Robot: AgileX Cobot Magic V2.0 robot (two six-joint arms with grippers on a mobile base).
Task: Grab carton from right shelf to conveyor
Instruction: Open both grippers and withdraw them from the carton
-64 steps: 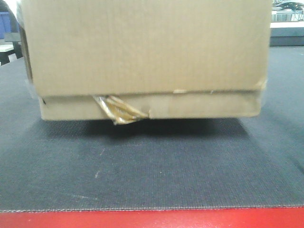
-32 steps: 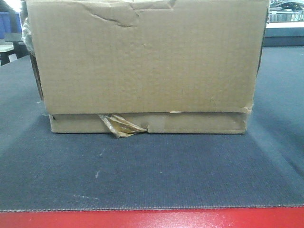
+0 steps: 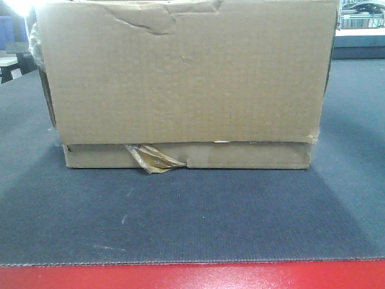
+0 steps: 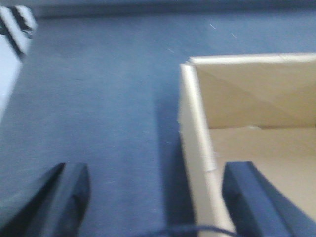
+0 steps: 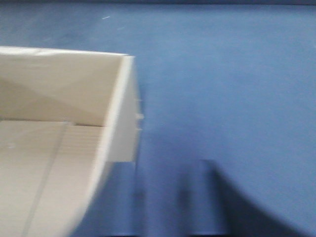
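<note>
The carton (image 3: 180,78), a brown cardboard box with a ragged strip of tape (image 3: 153,159) at its bottom seam, rests flat on the dark grey woven conveyor (image 3: 192,217), just behind the red border strip (image 3: 192,277). In the left wrist view my left gripper (image 4: 158,197) is open. The carton's left wall (image 4: 195,143) stands between its dark fingers, one inside the open box, one well outside. In the blurred right wrist view the carton's right wall (image 5: 118,113) is at the left. My right gripper (image 5: 197,207) is only smeared dark shapes beside it. The right shelf is out of view.
Blue bins (image 3: 9,27) stand behind the belt at the far left. A pale counter with a dark base (image 3: 361,42) runs along the back right. A white striped edge (image 4: 15,29) borders the belt at the far left of the left wrist view.
The carton, held just above the belt a second ago, came down onto it and moved slightly away. It has not moved in the last half second.
</note>
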